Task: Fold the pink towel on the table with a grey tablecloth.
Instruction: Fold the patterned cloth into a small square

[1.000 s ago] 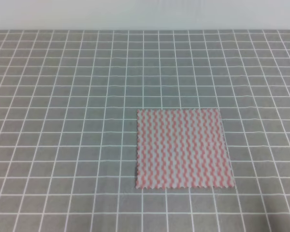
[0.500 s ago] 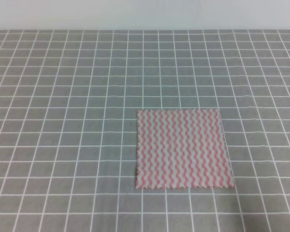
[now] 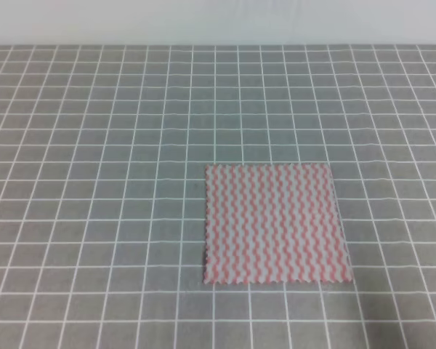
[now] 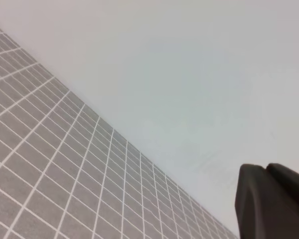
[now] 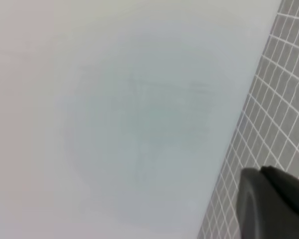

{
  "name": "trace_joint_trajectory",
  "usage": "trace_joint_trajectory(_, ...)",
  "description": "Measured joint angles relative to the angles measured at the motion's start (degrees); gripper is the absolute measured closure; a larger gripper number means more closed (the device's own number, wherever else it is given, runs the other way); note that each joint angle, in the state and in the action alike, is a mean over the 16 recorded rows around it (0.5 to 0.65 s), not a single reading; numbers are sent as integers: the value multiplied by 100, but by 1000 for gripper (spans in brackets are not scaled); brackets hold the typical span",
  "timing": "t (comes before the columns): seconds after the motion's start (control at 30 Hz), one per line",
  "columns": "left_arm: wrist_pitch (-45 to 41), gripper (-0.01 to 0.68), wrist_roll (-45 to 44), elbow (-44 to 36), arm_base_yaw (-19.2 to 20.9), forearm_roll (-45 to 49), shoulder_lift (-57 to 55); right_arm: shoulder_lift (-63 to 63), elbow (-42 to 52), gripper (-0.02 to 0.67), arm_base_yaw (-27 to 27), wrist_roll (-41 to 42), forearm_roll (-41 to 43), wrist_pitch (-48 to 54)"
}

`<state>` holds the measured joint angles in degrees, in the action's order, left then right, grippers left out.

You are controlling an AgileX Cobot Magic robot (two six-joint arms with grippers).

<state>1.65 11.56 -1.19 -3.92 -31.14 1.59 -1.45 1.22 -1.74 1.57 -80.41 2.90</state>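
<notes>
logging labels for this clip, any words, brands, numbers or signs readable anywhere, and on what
None: no words, brands, numbers or signs show in any view.
The pink towel carries only wavy stripes.
The grey tablecloth carries only a white line grid.
The wall behind it is blank.

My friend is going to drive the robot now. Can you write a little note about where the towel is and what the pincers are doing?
Left pincer: only a dark part shows at the corner of its wrist view, up off the table; open or shut cannot be told.
Right pincer: the same, only a dark edge shows in its wrist view.
Neither arm appears in the high view.
The pink towel lies flat and unfolded on the grey tablecloth, right of the middle and toward the near edge.
Done: nothing yet.
Left: bring the pincers to the towel, lift an edge and fold it over.
</notes>
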Motion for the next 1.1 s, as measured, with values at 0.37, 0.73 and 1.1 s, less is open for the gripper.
trace_joint_trajectory(0.37,-101,674,-102,183,1,-1,-46,21,9,666,-1,927,-230,470)
trace_joint_trajectory(0.73,-1145,674,-1439,1482,1,14,-1279,1210,-647,666,-1,2693,-62,1488)
trace_joint_trajectory(1.1,-2035,674,-3152,2662,-4,-198,-3505,3047,-1560,665,-1,4293,-190,1991)
